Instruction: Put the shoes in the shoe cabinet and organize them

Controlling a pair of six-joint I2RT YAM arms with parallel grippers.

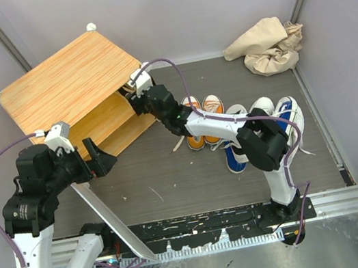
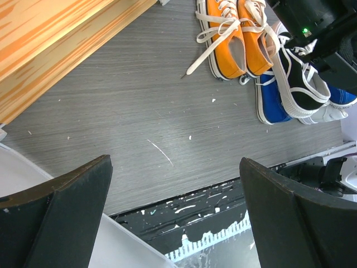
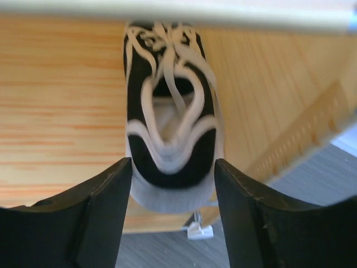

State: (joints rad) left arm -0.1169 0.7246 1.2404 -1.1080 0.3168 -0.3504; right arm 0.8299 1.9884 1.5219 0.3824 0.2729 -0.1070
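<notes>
Now we see our right gripper [image 3: 173, 164] partly open, clasping nothing; the black sneaker [image 3: 167, 111] lies on the shoe cabinet [image 3: 61, 111] shelf, heel between its fingers [image 3: 95, 223].

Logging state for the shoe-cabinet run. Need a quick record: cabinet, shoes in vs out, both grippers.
cabinet: far left, front open
inside: one black shoe on the wooden shelf, heel toward the opening
right gripper: open, fingers either side of that shoe's heel
left gripper: open, nothing between the fingers
on floor: orange pair; second black shoe lying on a blue shoe
other: beige cloth in the far right corner
</notes>
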